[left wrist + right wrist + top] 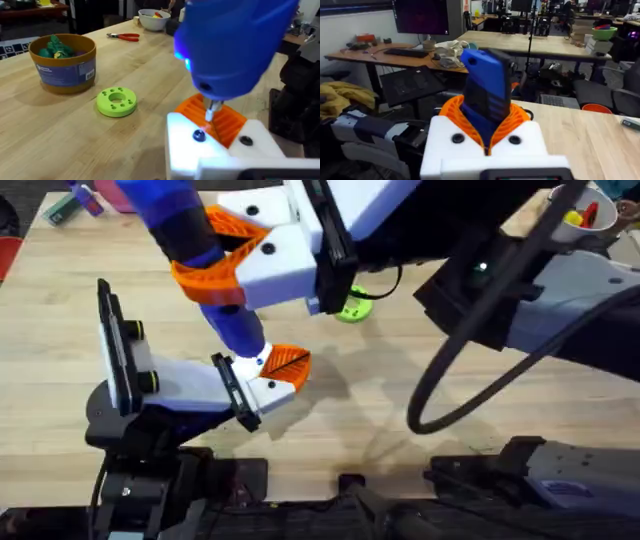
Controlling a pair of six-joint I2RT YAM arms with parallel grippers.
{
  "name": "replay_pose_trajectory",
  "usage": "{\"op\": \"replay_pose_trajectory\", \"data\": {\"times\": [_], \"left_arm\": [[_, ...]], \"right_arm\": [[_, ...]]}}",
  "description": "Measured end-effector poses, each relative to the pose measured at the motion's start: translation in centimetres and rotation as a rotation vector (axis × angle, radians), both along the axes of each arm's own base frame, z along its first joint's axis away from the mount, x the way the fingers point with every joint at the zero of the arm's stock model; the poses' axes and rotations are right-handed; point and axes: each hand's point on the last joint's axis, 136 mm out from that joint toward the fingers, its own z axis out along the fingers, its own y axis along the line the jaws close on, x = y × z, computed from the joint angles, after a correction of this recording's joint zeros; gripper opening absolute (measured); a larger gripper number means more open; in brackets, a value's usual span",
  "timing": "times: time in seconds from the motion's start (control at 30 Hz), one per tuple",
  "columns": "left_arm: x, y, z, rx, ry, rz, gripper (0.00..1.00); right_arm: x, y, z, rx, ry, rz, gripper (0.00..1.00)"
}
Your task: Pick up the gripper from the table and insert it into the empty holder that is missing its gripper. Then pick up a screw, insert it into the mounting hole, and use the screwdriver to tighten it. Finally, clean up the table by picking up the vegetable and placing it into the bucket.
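My right gripper point(487, 142) is shut on the blue screwdriver point(485, 90), its orange pads point(517, 120) clamped round the body. The screwdriver point(215, 290) slants down over my left gripper point(278, 375). In the left wrist view its metal bit point(212, 111) points at the orange wedge point(227, 122) seated between the white finger bases point(185, 150), just beside a dark screw head point(199, 135). My left gripper point(220, 131) looks shut with nothing held. The bucket point(64, 64) stands far back on the table point(75, 135) with green toys inside. A yellow toy point(572, 218) lies in a white bowl.
A green holed disc point(116, 101) lies between the bucket and my left gripper. Red-handled pliers point(125, 36) and the white bowl point(152, 19) sit near the far edge. A black cable point(440, 380) loops over the table on the right.
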Motion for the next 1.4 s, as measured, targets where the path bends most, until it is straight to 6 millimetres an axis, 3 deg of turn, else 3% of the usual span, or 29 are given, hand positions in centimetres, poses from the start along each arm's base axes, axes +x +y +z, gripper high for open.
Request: {"op": "replay_pose_trajectory", "data": {"times": [1.4], "left_arm": [[0.00, 0.00, 0.00, 0.000, 0.000, 0.000, 0.007]], "right_arm": [[0.14, -0.01, -0.39, 0.011, -0.002, -0.011, 0.024]]}}
